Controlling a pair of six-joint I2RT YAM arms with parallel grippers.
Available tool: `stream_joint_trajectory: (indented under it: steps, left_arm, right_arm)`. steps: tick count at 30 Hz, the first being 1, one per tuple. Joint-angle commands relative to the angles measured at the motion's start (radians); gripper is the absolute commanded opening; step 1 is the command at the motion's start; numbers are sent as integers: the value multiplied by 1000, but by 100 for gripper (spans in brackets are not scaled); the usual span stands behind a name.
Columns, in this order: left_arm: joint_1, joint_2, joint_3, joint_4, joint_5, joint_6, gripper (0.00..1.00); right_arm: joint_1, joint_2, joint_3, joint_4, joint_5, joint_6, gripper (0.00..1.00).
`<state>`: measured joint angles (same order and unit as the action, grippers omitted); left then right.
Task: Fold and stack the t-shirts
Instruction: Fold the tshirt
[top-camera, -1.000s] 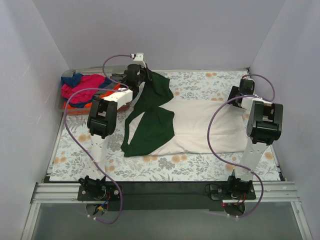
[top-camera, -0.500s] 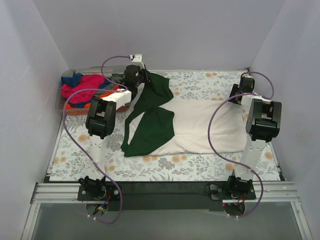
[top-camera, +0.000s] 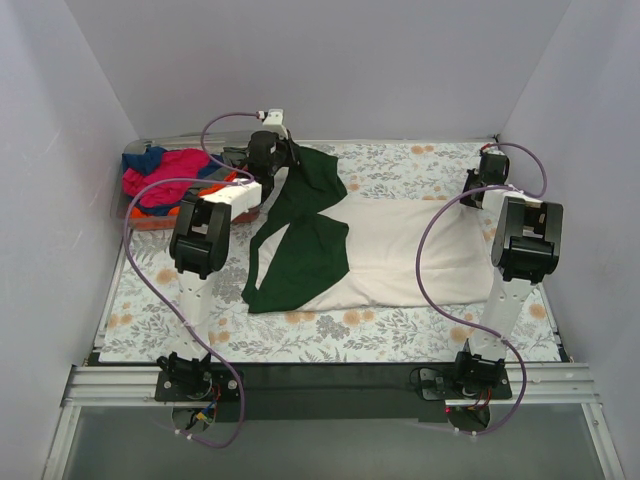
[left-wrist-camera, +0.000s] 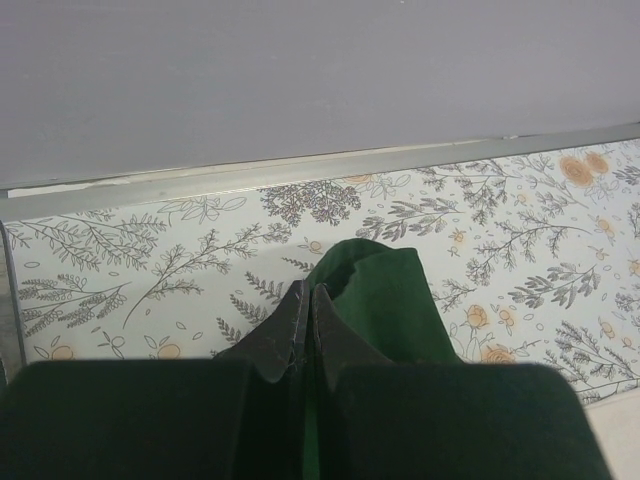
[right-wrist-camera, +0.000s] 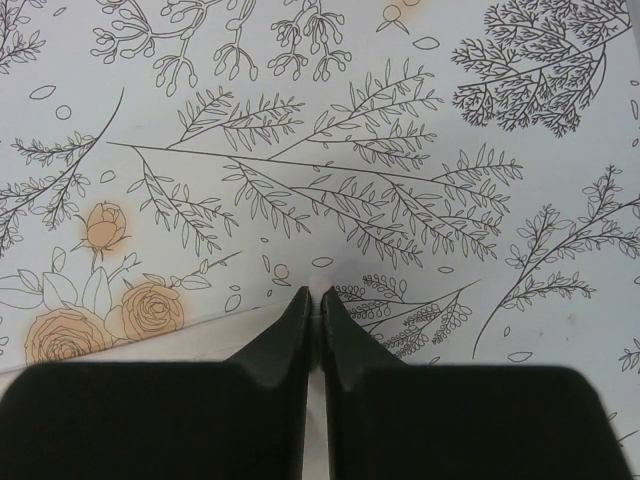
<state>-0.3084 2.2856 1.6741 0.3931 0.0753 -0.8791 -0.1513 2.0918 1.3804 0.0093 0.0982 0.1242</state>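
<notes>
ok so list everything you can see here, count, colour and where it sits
cream t-shirt: 1, cream with dark green sleeves, flat mid-table, far sleeve raised
t-shirt pile: several, magenta, orange, blue, in the bin
bin: 1, clear, far left corner
table cover: 1, white floral, under everything
left end effector: 1, black, shut on the cream t-shirt's green sleeve
right end effector: 1, black, shut, near the shirt's far right corner
</notes>
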Motion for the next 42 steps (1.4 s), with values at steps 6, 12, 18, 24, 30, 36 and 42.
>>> stream_joint_trajectory:
  steps: [6,12,18,24,30,36,42]
  left_arm:
    - [18,-146,-69,59,-32,6,0]
    - [28,-231,-180,119,-34,-26,0]
    - [31,-317,-289,161,-8,-63,0]
    - [31,-440,-441,230,-5,-87,0]
    - [31,-587,-601,282,21,-130,0]
    - [26,-730,-735,283,84,-155,0]
    - [17,-853,-879,230,101,-143,0]
  right_arm:
    - [-5,-116,-42,11,-20,-12,1]
    - [-5,-283,-182,66,-11,-12,1]
    - [-5,-393,-270,66,-2,-18,1]
    - [-4,-489,-349,67,-18,-24,1]
    - [-4,-590,-432,67,-31,-9,1]
    - [-4,-687,-515,66,-5,-1,1]
    - [-2,-722,-552,38,20,5,1]
